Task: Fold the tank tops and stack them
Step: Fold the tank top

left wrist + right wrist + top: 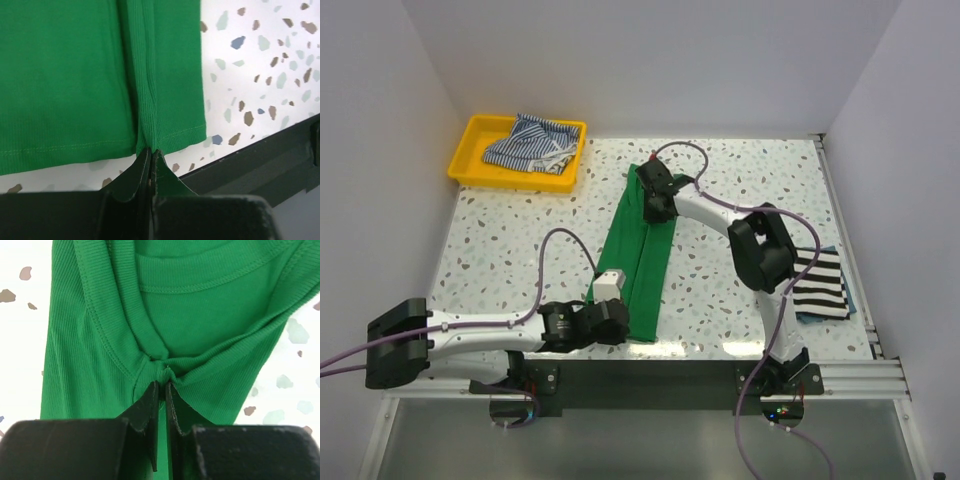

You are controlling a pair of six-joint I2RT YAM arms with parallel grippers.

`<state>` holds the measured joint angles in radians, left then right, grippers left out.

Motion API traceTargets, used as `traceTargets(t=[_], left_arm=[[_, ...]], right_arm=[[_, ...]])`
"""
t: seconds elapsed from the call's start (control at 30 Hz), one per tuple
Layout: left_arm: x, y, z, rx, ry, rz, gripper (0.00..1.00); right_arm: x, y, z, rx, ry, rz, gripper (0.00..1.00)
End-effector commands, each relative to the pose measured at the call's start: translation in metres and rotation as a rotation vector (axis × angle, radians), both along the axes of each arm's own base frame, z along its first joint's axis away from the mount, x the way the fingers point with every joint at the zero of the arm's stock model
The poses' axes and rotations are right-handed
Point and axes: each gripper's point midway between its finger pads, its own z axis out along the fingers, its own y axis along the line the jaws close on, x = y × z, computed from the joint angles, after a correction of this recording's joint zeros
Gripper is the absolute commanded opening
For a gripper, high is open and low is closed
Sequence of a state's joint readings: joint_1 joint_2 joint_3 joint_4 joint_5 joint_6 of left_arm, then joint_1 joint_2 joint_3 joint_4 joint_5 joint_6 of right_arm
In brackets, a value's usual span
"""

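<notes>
The green tank top (pixel 642 255) lies as a long narrow strip down the middle of the table. My left gripper (pixel 617 322) is shut on its near hem (pixel 150 142). My right gripper (pixel 657 200) is shut on its far end, pinching bunched cloth near the neckline (pixel 165 367). The blue-and-white striped tank top (pixel 533 142) lies crumpled in the yellow tray (pixel 470 170). The black-and-white striped tank top (pixel 822 285) lies folded at the right edge, partly behind my right arm.
The yellow tray stands at the back left corner. A black rail (pixel 260 160) runs along the table's near edge, close to my left gripper. White walls close in the table at left, back and right.
</notes>
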<state>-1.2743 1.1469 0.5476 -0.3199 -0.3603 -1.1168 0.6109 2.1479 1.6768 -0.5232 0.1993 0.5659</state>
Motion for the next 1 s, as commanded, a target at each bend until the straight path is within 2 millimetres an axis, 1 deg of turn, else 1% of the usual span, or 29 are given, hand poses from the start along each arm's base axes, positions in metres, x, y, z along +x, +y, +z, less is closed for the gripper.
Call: traceTargets(t=[0.0,0.13,0.27,0.37,0.5,0.57,0.6,0.63,0.7,0.73,0.77,0.8,0.87,0.9,0.97], left_arm=[[0.001,0.022,-0.009,0.051,0.013,0.070,0.00],[0.001,0.031,-0.014,0.064,0.024,0.088,0.00],[0.001,0.038,-0.023,0.090,0.038,0.102,0.00],[0.001,0.044,-0.030,0.109,0.050,0.116,0.00],[0.001,0.046,-0.027,0.103,0.051,0.136,0.00],[0.002,0.047,-0.024,0.105,0.045,0.140,0.00],[0.003,0.047,-0.021,0.097,0.040,0.141,0.00],[0.004,0.046,-0.018,0.092,0.037,0.141,0.00],[0.004,0.047,-0.017,0.090,0.031,0.144,0.00],[0.005,0.047,-0.015,0.085,0.029,0.143,0.00],[0.004,0.048,-0.017,0.092,0.030,0.142,0.00],[0.004,0.049,-0.019,0.101,0.032,0.142,0.01],[0.003,0.049,-0.022,0.109,0.039,0.141,0.01],[0.002,0.050,-0.024,0.117,0.042,0.139,0.03],[0.003,0.049,-0.022,0.114,0.041,0.139,0.04]], right_arm=[[0.012,0.007,0.015,-0.002,-0.046,-0.031,0.00],[0.012,0.010,0.016,-0.008,-0.058,-0.037,0.00],[0.014,0.012,0.020,-0.005,-0.071,-0.040,0.00],[0.014,0.016,0.019,-0.003,-0.072,-0.034,0.00],[0.012,0.015,0.008,-0.013,-0.057,-0.034,0.00],[0.012,0.018,0.009,0.002,-0.070,-0.034,0.00],[0.011,0.015,0.006,-0.002,-0.070,-0.039,0.00],[0.012,0.016,0.012,0.010,-0.084,-0.039,0.00],[0.011,0.015,0.012,0.014,-0.088,-0.044,0.00],[0.012,0.015,0.017,0.023,-0.101,-0.049,0.00],[0.012,0.016,0.018,0.028,-0.103,-0.046,0.00],[0.012,0.017,0.018,0.032,-0.104,-0.044,0.04],[0.013,0.019,0.017,0.036,-0.103,-0.041,0.07],[0.014,0.020,0.017,0.041,-0.107,-0.041,0.10],[0.014,0.023,0.018,0.054,-0.115,-0.032,0.15]])
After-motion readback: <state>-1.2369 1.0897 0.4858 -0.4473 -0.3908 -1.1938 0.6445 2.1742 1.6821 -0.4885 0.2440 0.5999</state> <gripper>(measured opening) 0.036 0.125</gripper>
